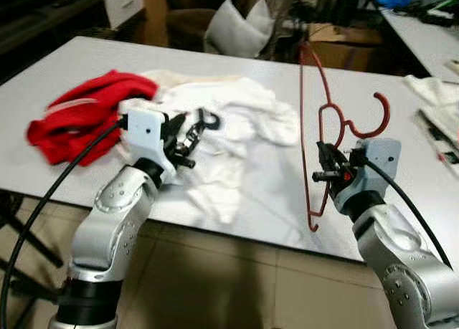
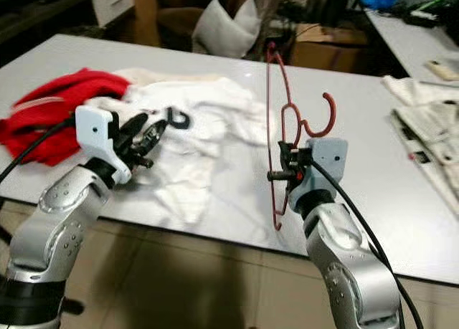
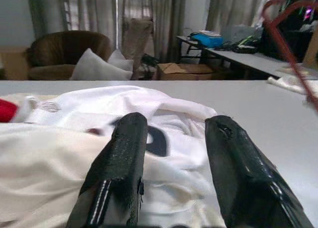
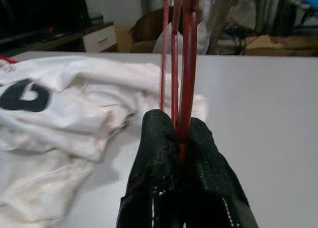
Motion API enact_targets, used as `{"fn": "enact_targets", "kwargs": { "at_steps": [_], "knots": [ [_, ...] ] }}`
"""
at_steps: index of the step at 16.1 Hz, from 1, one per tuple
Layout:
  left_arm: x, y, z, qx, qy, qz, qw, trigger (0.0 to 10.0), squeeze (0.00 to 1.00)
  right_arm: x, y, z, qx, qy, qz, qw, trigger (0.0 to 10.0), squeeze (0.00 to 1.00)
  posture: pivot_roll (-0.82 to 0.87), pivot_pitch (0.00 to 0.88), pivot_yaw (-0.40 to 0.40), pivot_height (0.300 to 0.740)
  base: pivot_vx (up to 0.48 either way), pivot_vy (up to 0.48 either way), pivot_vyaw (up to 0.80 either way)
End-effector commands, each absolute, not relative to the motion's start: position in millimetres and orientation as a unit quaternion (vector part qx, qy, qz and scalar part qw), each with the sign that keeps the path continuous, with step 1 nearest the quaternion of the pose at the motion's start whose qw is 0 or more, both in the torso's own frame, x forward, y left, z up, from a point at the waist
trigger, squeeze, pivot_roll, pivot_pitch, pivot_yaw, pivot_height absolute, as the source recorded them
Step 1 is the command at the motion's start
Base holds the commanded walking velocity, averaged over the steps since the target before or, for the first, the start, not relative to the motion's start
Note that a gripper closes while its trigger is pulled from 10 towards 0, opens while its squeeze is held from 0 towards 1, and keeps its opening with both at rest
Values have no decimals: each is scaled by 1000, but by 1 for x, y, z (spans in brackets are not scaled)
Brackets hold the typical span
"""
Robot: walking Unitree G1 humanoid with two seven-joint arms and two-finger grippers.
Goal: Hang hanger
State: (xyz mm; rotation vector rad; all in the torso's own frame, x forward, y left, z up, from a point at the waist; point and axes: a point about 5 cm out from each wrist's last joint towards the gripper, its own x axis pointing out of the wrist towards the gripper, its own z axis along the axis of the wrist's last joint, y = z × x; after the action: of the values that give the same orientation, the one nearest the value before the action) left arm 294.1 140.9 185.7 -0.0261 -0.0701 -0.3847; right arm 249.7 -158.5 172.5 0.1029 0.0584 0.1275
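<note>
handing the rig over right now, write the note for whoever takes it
Right pincer: shut on the red hanger, held up off the white table, hook to the robot's right.
Left pincer: open, above the white shirt; nothing held.
Red garment lies at the robot's left of the shirt.
Done: hanger picked up.
Left: shirt not yet on the hanger; hanging still to do.

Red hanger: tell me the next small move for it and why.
Probably bring the open left gripper down onto the white shirt to grip its fabric. The right gripper is already shut on the red hanger, holding it upright above the table, while the shirt lies loose under the left fingers.
</note>
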Motion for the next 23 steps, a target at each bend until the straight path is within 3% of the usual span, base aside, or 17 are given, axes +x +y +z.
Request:
{"fn": "enact_targets", "kwargs": {
  "at_steps": [1, 12, 15, 23],
  "knots": [
    [290, 135, 178, 0, -27, -192, 981, 10000, 137, 248, -169, 176, 35, 11, 35, 999, 10000, 0, -124, 0, -22, 740, 0, -480, 0],
    [284, 139, 170, 4, -16, -170, 985, 10000, 137, 254, -172, 172, 94, -8, -31, 995, 10000, 0, -109, 0, -29, 740, 0, -455, 0],
    [284, 138, 170, -12, -14, -168, 986, 10000, 31, 253, -172, 171, 97, -7, -41, 994, 10000, 0, -113, 0, -25, 740, 0, 0, 0],
    [283, 141, 168, -10, -10, -161, 987, 10000, 27, 259, -172, 169, 103, 5, -49, 993, 10000, 0, -98, 0, -48, 740, 0, 0, 0]
  ]
}}
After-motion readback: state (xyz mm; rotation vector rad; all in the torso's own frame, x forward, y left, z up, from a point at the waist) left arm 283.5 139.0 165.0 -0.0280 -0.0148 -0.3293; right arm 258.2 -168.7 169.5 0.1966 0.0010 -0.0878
